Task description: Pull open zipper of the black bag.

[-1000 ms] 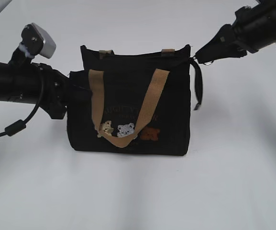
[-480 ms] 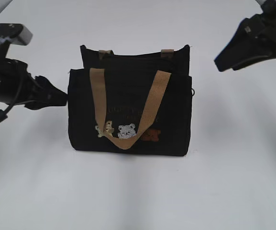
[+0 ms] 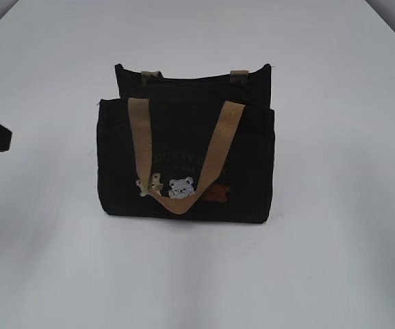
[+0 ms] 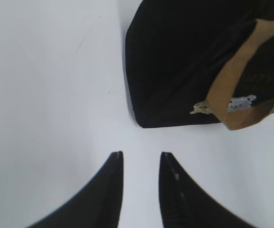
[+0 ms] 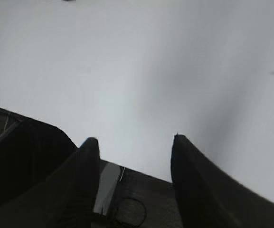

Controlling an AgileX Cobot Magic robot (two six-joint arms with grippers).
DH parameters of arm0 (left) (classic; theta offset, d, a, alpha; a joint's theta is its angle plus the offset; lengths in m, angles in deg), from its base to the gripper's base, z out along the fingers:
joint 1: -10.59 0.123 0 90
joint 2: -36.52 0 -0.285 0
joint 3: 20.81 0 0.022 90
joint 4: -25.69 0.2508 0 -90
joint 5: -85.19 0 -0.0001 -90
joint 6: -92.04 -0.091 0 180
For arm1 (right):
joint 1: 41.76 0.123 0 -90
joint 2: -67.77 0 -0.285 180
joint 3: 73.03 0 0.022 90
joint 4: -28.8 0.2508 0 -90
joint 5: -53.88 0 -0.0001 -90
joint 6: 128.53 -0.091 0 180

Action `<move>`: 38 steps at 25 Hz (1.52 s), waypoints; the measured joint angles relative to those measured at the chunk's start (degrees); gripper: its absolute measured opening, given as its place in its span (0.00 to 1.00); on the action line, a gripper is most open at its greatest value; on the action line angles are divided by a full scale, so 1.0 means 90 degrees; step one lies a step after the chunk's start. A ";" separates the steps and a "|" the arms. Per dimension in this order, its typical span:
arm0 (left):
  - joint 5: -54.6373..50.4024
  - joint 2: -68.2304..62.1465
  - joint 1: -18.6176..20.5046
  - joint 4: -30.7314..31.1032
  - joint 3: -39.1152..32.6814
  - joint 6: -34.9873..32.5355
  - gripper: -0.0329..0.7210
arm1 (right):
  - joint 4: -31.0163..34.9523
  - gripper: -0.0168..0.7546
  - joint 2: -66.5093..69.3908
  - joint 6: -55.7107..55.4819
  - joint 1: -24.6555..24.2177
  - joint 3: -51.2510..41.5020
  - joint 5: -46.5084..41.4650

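Black bag (image 3: 183,161) stands upright near the worktop (image 3: 334,260) centre, a bit toward the far edge, front with tan handles (image 3: 218,147) and bear patches (image 3: 181,186) facing the camera. Long axis runs left-right, top edge along it. Zipper itself not distinguishable in any view; top looks slack, can't tell how far open it is.

Left pincer (image 4: 139,156) sits off the bag's left side, well away from it, jaws parted with a narrow gap, holding nothing. In the exterior view only a dark sliver shows at the left edge.

Right pincer (image 5: 134,141) is spread wide, empty, aimed at bare worktop; out of the exterior view.

Judgement: left arm is nearer the bag; both stand clear, so any next move needs a fresh approach to the top edge.
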State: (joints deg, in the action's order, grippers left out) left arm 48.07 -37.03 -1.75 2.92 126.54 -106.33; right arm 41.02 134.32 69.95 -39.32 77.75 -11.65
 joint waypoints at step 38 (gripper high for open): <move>-0.2631 0.7368 0.0050 0.2320 -0.1599 0.1500 0.28 | -0.0375 0.44 -0.6571 -0.0687 0.0000 -0.2238 0.0273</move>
State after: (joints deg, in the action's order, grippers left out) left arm 24.39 29.27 -1.30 23.80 112.14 -92.83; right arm 37.65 75.18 63.76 -39.32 57.61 -9.19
